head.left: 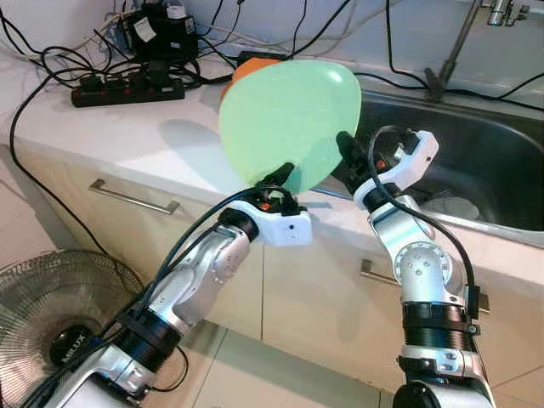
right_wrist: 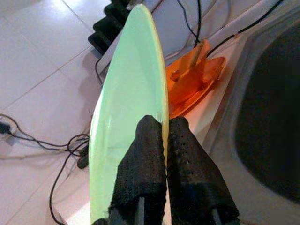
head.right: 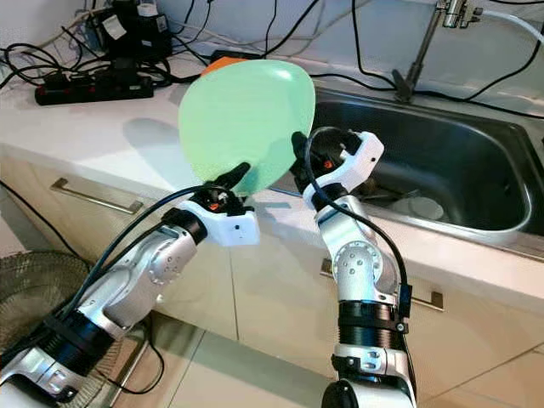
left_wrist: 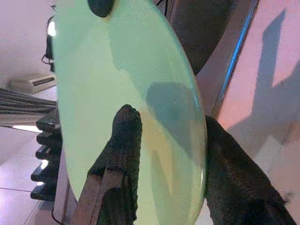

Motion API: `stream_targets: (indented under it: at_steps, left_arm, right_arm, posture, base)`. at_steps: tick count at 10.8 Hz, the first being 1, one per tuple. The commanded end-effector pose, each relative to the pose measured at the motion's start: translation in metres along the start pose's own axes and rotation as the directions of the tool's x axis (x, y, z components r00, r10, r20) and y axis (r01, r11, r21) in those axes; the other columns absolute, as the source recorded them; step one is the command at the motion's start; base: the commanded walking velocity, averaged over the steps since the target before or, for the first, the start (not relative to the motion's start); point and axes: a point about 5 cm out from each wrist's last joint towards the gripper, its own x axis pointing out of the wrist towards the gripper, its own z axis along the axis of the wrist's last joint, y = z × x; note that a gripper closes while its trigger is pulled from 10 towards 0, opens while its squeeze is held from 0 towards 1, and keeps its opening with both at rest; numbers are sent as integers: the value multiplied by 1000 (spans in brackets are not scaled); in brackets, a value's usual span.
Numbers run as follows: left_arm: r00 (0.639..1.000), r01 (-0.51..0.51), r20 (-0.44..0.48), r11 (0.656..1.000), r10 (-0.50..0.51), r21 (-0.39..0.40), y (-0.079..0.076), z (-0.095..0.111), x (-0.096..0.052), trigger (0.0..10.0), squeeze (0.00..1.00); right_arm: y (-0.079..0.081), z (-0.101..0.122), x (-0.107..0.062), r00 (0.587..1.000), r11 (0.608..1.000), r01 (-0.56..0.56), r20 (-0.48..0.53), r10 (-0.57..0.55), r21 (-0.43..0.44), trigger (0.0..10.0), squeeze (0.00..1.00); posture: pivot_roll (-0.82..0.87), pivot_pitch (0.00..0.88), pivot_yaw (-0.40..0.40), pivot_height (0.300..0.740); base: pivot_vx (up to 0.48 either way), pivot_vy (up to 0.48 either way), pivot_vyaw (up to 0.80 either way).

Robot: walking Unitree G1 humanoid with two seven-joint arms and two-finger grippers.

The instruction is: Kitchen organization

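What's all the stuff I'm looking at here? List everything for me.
Plate: one, pale green, held upright above the counter edge by the right pincer.
Orange dishes: a small pile, count unclear, on the counter behind the plate.
Counter: one, white, with drawers beneath.
Sink: one, steel, set in the counter; a whitish dish lies inside.
Tap: one, metal, above the sink.
Power strip: one, black, back of the counter, among cables.
Fan: one, grey, on the floor.
Left pincer: open around the plate's lower rim.
Right pincer: shut on the plate's rim.
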Motion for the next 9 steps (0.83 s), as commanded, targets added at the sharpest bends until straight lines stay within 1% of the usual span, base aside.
stream_targets:
  at_steps: [1, 2, 3, 4, 5, 6, 8, 9]
  left_arm:
    - [997, -69, 25, 998, 69, -3, 16, 4, 2, 10000, 0]
    - [997, -73, 24, 997, 73, -7, 17, 4, 2, 10000, 0]
    - [997, -76, 23, 997, 76, -8, 17, 3, 2, 10000, 0]
    - [996, -86, 23, 996, 87, -15, 19, 3, 2, 10000, 0]
    - [996, -90, 24, 996, 90, -19, 19, 4, 2, 10000, 0]
    - [995, -97, 26, 995, 98, -30, 20, 4, 2, 10000, 0]
    - [992, -123, 9, 985, 125, -116, 20, 2, 1, 10000, 0]
    - [990, -142, -27, 964, 140, -227, 19, -3, 0, 10000, 0]
  right_arm:
    - [-5, 11, 2, 998, 999, 35, 56, -36, 23, 0, 0]
    - [-11, 25, 3, 990, 995, 64, 118, -73, 76, 0, 0]
    - [-17, 39, 2, 980, 991, 78, 172, -96, 108, 0, 0]
    - [-26, 54, 0, 964, 986, 110, 230, -137, 127, 0, 0]
    - [-29, 59, -1, 957, 983, 121, 248, -152, 135, 0, 0]
    - [-36, 70, -4, 936, 976, 146, 298, -188, 159, 0, 0]
    - [-49, 86, -11, 892, 965, 189, 379, -246, 183, 0, 0]
    - [-55, 90, -13, 874, 959, 221, 399, -276, 177, 0, 0]
  posture:
    - [190, 34, -10, 740]
    - [192, 33, -10, 740]
    - [190, 34, -9, 740]
    - [189, 34, -8, 740]
    - [189, 34, -8, 740]
    - [189, 36, -6, 740]
    - [191, 38, -6, 740]
    - [191, 38, -7, 740]
  base:
    - [0, 0, 0]
    - [0, 0, 0]
    - [0, 0, 0]
    - [0, 0, 0]
    - [0, 0, 0]
    - [0, 0, 0]
    - [0, 0, 0]
    - [0, 0, 0]
